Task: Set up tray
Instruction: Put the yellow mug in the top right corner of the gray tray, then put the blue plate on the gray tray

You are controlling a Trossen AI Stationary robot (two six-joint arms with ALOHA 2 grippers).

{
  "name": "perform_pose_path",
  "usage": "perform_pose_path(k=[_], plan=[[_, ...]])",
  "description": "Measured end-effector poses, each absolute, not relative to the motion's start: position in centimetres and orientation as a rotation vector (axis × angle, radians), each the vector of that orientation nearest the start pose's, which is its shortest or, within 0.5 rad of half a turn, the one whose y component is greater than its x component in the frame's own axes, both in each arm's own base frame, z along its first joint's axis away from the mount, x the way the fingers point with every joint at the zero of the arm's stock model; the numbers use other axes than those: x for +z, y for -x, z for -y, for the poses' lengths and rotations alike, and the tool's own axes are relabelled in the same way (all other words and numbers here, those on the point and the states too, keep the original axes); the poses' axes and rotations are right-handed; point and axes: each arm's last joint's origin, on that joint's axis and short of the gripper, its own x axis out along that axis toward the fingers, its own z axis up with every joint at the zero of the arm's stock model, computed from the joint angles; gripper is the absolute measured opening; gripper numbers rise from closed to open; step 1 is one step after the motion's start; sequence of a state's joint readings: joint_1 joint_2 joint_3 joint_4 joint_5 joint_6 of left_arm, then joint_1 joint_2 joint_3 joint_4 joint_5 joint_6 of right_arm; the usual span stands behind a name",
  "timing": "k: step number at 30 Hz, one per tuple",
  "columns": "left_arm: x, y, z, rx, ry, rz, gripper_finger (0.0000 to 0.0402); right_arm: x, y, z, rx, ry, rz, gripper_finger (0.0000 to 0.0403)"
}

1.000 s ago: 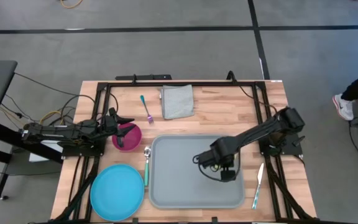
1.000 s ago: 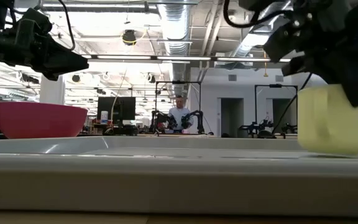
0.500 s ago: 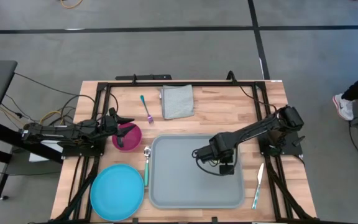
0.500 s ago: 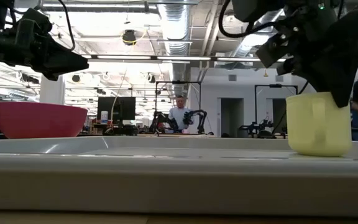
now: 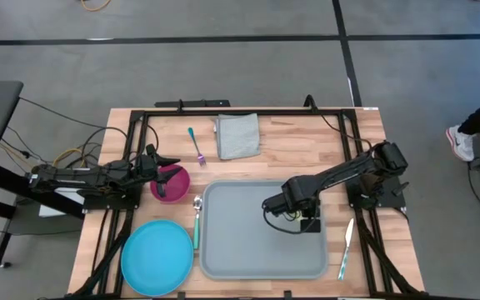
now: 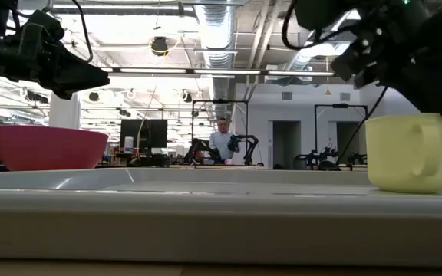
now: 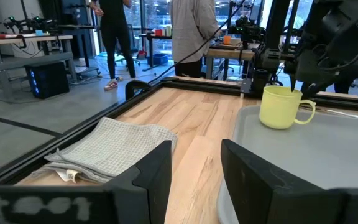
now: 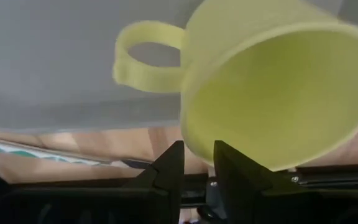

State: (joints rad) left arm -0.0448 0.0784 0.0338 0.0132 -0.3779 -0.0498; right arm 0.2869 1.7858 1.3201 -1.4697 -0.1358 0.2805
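A pale yellow mug (image 6: 405, 153) stands upright on the right part of the grey tray (image 5: 223, 250). It also shows in the left wrist view (image 7: 281, 107). My right gripper (image 5: 297, 210) is over the tray and part open at the mug's rim. My left gripper (image 5: 167, 163) is open and empty. It hovers over the left rim of the pink bowl (image 5: 170, 185), which stands on the table left of the tray. My right gripper has let go of the mug's wall at the rim (image 8: 194, 149), beside the handle (image 8: 145, 59). One finger (image 8: 229, 163) is inside the mug and the other is outside. The fingers come from above, slanting down. The mug is upright with its base on the tray floor.
A blue plate (image 5: 157, 257) lies at the near left. A spoon (image 5: 197, 221) lies between the plate and the tray. A teal-handled fork (image 5: 196, 147) and a folded grey napkin (image 5: 238, 136) lie at the far side. A knife (image 5: 346, 248) lies right of the tray. A person's foot (image 5: 461, 142) shows beyond the table's right edge.
My right gripper has carried the mug a little toward the table's far edge over the tray. The mug was tilted in the hold. It now stands upright on the tray floor.
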Motion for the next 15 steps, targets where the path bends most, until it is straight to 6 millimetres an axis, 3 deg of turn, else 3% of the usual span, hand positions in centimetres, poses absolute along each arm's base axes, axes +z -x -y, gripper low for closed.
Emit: perform_pose_path(k=[15], plan=[[17.0,-9.9,-0.6,0.334,0.057,-0.019,0.0128,27.0,-29.5,-9.5,0.109,0.036,-1.706,0.0082]])
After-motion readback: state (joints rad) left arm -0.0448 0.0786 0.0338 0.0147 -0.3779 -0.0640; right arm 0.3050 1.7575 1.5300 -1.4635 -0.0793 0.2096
